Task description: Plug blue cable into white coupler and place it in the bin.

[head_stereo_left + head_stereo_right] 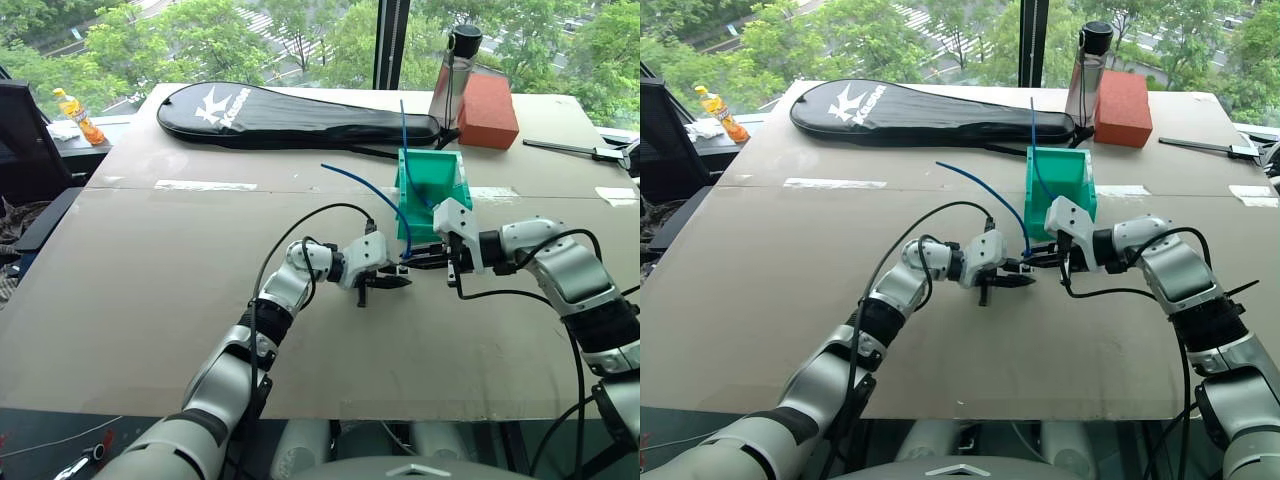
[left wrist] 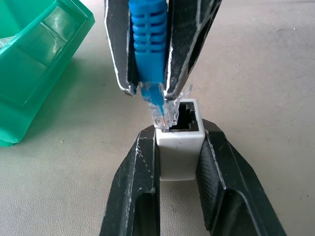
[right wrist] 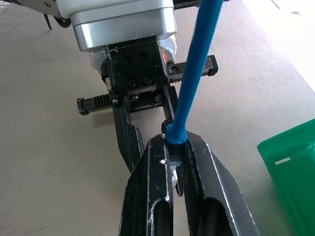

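Meeting just in front of the small teal-green plastic bin, the two grippers are nose to nose above the brown cardboard tabletop. The left gripper has its two black fingers clamped on the tiny white plastic coupler, dark socket hole facing outward. The right gripper is pinched tight on the ribbed boot of the thin bright-blue cable, and the small clear plug is touching the coupler's rim at one side of the socket (off-centre, not seated). From there the cable arcs up and away over the table, its far end in the air. A second blue cable stands up out of the bin. At the back lie a black racket case, a red block and a clear bottle with a black cap.
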Controlling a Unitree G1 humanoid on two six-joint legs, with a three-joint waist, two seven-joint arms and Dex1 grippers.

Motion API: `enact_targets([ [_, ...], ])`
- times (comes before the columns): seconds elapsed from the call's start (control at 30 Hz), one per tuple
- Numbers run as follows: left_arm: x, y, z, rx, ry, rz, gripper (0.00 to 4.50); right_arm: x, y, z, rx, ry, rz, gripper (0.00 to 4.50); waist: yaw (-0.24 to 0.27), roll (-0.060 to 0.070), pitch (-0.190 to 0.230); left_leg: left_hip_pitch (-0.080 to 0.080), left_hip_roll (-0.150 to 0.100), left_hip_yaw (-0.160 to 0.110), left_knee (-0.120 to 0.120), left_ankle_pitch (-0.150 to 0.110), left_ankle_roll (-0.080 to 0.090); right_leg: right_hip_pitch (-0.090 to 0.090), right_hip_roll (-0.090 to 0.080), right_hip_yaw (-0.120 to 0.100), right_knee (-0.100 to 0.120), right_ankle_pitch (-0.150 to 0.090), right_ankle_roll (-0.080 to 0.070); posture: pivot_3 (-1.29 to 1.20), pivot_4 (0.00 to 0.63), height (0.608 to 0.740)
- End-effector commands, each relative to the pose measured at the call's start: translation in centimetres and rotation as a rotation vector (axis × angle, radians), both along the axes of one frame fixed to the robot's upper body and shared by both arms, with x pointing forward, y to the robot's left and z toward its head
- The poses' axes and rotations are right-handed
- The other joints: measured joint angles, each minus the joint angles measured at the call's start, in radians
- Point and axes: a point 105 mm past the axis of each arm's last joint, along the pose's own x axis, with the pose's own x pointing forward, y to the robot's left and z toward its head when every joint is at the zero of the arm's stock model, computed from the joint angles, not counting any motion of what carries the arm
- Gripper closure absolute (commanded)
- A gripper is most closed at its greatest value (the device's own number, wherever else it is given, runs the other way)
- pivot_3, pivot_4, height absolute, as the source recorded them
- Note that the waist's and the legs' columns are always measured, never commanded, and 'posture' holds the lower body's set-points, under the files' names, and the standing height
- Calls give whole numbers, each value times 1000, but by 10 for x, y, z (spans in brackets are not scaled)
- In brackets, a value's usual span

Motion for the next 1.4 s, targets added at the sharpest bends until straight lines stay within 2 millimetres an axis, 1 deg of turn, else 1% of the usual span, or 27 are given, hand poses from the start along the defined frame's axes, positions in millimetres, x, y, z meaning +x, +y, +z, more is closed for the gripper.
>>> enact_targets([
  [0.03,-7,-2,1,-1,-17,-49,4073,0,-11,-10,-48,57,-29,4500,0,0,0,0,0,0,0,0,0,0,0,0,0,0,0,0,150,740],
  [0.13,-6,-2,2,0,-18,-46,4073,-8,-9,-13,-55,86,3,4500,0,0,0,0,0,0,0,0,0,0,0,0,0,0,0,0,150,740],
  [0.3,-5,-1,2,1,-21,-44,4073,-12,-9,-24,-93,85,17,4500,0,0,0,0,0,0,0,0,0,0,0,0,0,0,0,0,150,740],
  [0.53,-5,1,1,3,-22,-39,4073,-16,4,-24,-72,68,50,4500,-1,0,0,0,0,0,0,0,0,0,0,0,0,0,0,0,150,740],
  [0.77,-5,1,2,3,-25,-43,4073,-19,5,-32,-89,72,62,4500,-1,0,0,0,0,0,0,0,0,0,0,0,0,0,0,0,150,740],
  [1.0,-5,0,2,2,-26,-44,4073,-24,-6,-51,-175,88,66,4500,0,0,-1,0,0,0,0,0,0,0,0,0,0,0,0,0,150,740],
  [1.1,-4,0,2,1,-26,-41,4073,-24,-10,-63,-210,105,55,4500,0,-1,-1,1,0,0,0,0,0,0,0,0,0,0,0,0,150,740],
  [1.27,-3,0,3,-1,-26,-38,4073,-28,-11,-81,-242,142,46,4500,-1,-2,-7,2,0,0,0,0,0,1,0,0,0,0,0,0,150,740],
  [1.4,-4,1,3,-1,-28,-38,4073,-28,-9,-90,-243,163,26,4500,-4,-4,-14,3,1,0,0,0,0,2,1,0,1,0,0,0,150,740],
])
